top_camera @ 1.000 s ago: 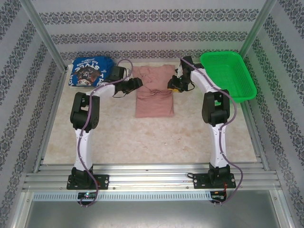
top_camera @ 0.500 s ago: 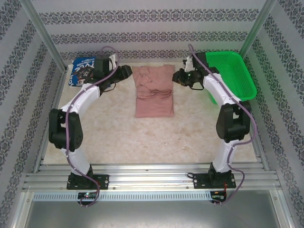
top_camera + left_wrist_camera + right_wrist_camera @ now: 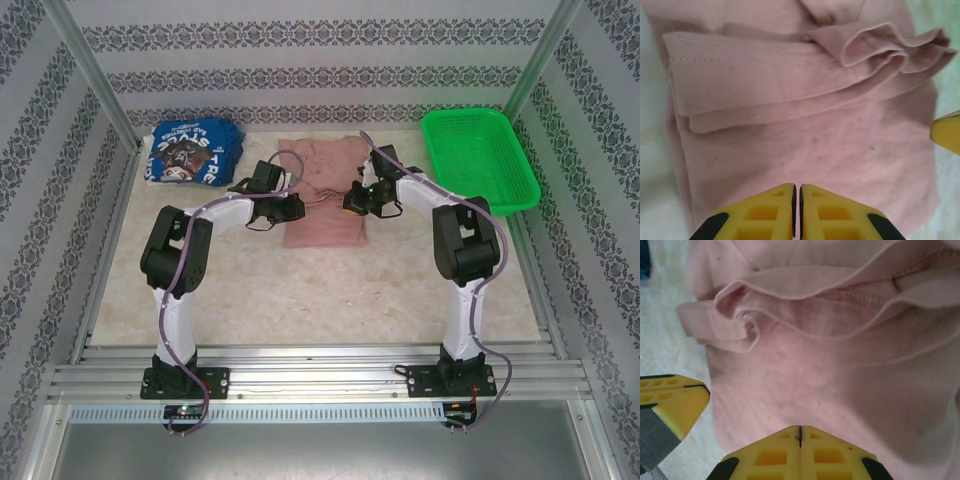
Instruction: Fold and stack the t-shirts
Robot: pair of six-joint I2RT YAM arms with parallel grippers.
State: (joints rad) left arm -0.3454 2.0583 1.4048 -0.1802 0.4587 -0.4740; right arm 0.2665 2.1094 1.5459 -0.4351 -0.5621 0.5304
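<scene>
- Patterned walls close in a pale table (image 3: 300, 290); at its far left corner lies the blue tee (image 3: 188, 152), already folded into a compact packet.
- Left gripper (image 3: 288, 208) sits at the left edge of the pink tee (image 3: 325, 225), fingers (image 3: 772, 212) pressed together with no cloth seen between them.
- Pink tee lies mid-table toward the far side, folded into a long strip, with a rumpled band of 2 or 3 loose layers across its middle.
- Right gripper (image 3: 356, 200) sits opposite at the right edge, its tips likewise closed on nothing.
- Basket (image 3: 480, 160) stands at the far right, apart from the job.
- Step in hand, as I judge it, is the cross fold of the strip. Both sets of jaws should part first, then pinch the cloth at matching points on either edge, taking every layer.
- Lift level and together and lay the end over squarely, so the bunched band flattens rather than rolls.
- Stacking with the blue tee would come after.
</scene>
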